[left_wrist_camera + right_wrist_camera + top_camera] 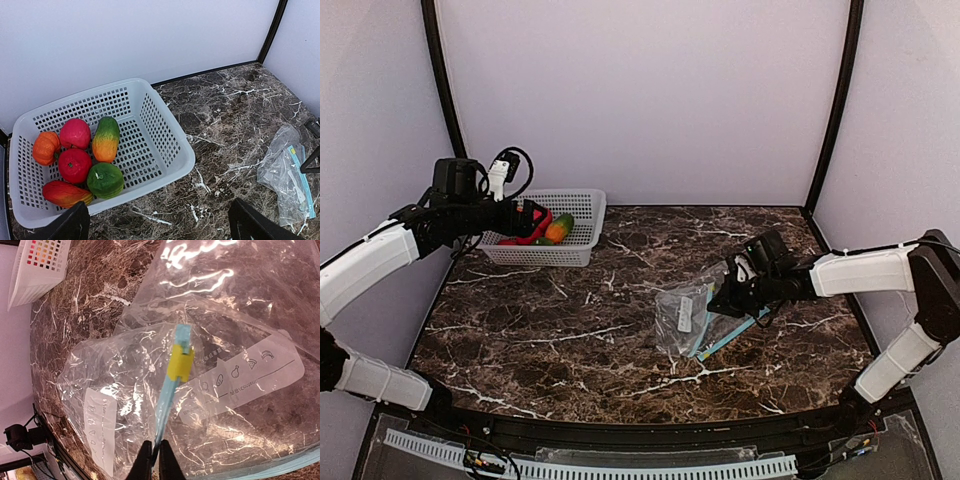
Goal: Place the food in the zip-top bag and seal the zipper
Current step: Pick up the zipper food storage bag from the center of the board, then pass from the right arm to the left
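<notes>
Marble table (570,330), top view: your left gripper (525,215) hangs over the basket (545,255), right gripper (722,299) at the bag (680,315). Left wrist: jaws spread wide, fruit (75,165) all in basket. Right wrist: jaws pinch the bag's blue zipper strip (165,405).

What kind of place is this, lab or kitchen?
Probably a robot test booth, not a kitchen: plain white walls boxing in a marble-patterned tabletop, with toy fruit in a mesh basket.
</notes>
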Tool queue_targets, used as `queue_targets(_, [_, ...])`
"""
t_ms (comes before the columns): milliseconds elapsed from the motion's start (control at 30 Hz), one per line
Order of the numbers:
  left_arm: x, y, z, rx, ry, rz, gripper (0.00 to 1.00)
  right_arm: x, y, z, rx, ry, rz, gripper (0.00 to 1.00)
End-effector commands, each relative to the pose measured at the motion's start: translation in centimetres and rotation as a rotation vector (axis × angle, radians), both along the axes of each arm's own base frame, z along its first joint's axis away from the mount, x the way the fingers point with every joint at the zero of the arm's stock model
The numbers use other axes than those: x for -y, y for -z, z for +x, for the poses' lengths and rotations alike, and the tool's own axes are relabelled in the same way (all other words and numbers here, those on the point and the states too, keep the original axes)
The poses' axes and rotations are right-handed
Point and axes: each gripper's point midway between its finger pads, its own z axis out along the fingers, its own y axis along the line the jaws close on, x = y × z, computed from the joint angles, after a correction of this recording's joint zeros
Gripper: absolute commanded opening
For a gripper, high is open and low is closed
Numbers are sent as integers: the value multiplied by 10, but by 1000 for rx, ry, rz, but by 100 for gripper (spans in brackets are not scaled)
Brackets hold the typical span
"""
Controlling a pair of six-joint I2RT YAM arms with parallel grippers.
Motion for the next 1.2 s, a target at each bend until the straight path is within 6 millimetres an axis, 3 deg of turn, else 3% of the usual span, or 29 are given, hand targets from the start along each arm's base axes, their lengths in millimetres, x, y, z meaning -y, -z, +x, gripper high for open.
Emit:
queue_targets(0, [2, 2, -2, -11, 11, -4, 97, -4, -1, 2, 16, 1, 7, 0])
queue_targets(167, [3, 0, -3, -9, 14, -8, 97, -3, -3, 3, 29, 0, 7, 0])
queue_targets(267, [10, -3, -6, -5, 56, -26, 97, -8, -16, 6, 76, -36, 23, 0])
queue_targets(400, [35, -10, -21, 13, 180, -42, 97, -25, -62, 9, 226, -144, 94, 0])
queue_targets(500, [68, -9, -41, 29, 343, -32, 97, -41, -102, 3, 338, -297, 128, 0])
queue_targets(667, [122, -10, -92, 23, 659, -90, 98, -71, -157, -35, 454, -599, 197, 0])
queue_targets(833, [150, -13, -128, -5, 843, -169, 99, -97, -190, -86, 469, -846, 298, 0])
queue_targets(1000, [153, -21, -140, 5, 892, -207, 99, -114, -195, -112, 435, -960, 349, 0])
queue_targets(1167, [156, -26, -149, 6, 938, -234, 99, -128, -194, -124, 423, -1016, 364, 0])
